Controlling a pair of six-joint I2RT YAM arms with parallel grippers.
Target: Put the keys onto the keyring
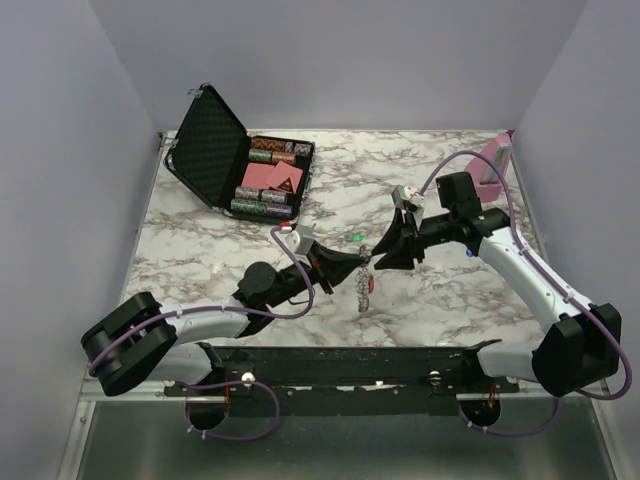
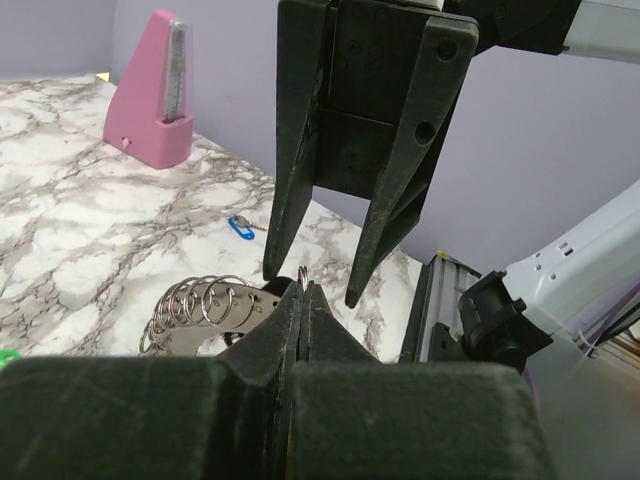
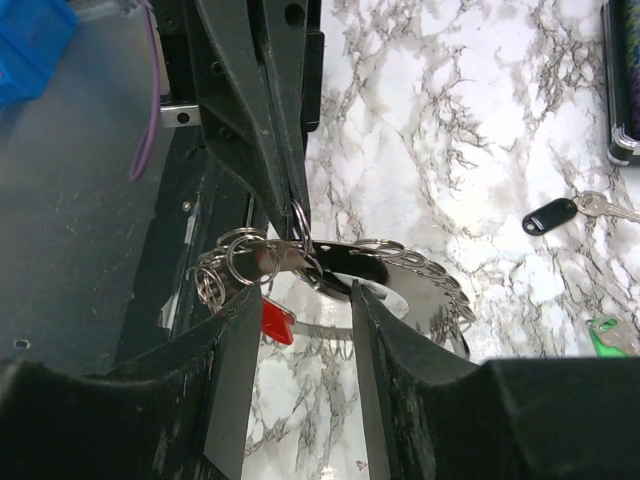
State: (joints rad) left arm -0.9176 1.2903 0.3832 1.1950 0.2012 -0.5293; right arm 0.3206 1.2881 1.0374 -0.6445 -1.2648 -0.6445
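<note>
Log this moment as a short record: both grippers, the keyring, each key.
left gripper: shut, pinching the keyring
right gripper: open, jaws either side of the keyring
red key: hanging on the keyring
black key: loose on the table
green key: loose on the table
blue key: loose on the table

A robotics lab bench cell; marble-patterned tabletop [image 1: 200, 260] boxed in by plain lilac panels [image 1: 60, 150]; cabled left arm [image 1: 200, 322] and right arm [image 1: 520, 268] bolted to a black rail [image 1: 350, 365] at its near edge.
</note>
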